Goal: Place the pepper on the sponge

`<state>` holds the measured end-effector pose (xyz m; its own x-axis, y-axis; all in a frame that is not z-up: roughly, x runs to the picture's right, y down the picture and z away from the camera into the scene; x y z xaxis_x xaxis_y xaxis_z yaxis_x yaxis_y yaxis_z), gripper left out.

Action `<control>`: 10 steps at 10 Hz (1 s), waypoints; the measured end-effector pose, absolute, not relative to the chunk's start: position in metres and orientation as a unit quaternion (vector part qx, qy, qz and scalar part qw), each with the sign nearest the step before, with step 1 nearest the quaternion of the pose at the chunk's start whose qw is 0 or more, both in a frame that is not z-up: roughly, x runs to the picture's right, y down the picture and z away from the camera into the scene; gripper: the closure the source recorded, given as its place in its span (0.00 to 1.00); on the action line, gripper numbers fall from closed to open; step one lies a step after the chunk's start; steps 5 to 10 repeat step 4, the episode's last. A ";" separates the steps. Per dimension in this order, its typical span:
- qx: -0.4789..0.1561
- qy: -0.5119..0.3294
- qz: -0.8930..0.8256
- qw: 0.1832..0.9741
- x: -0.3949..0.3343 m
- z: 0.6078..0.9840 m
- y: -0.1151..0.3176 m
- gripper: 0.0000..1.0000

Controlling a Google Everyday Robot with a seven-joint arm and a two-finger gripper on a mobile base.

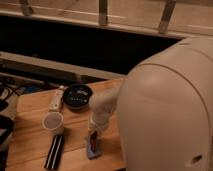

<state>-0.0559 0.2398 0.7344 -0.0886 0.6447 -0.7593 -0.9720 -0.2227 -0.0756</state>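
The table (31, 142) is pale wood with a smooth, faintly grained top and a straight front edge; the robot's body (170, 110) bulks over its right side as a large, rounded, matte off-white shell; from it a thick off-white arm (103, 103) bends downward, narrowing to the gripper (94, 133), which hangs low over the front of the table, directly above the sponge (91, 152); whether the gripper is spread or pressed together cannot be told, nor whether it grips anything; the sponge is a small, flat, soft-looking rectangle of blue-grey, lying lengthwise towards the camera near the table's front edge; the pepper (93, 142) shows as a slim, dark red sliver, shorter than the sponge, lying along the sponge's far half just under the gripper's tip; whether it touches the gripper is unclear; to the left stands a round grey cup (53, 122) with a dark inside; in front of the cup lies a long black-and-white striped bar (54, 151), flat on the wood; farther back sits a shallow round black bowl (67, 96), and beside it, to the left, a narrow whitish oblong object (56, 98).
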 end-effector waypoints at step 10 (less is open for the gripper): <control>-0.350 0.236 0.699 0.577 -0.056 0.734 0.243 0.92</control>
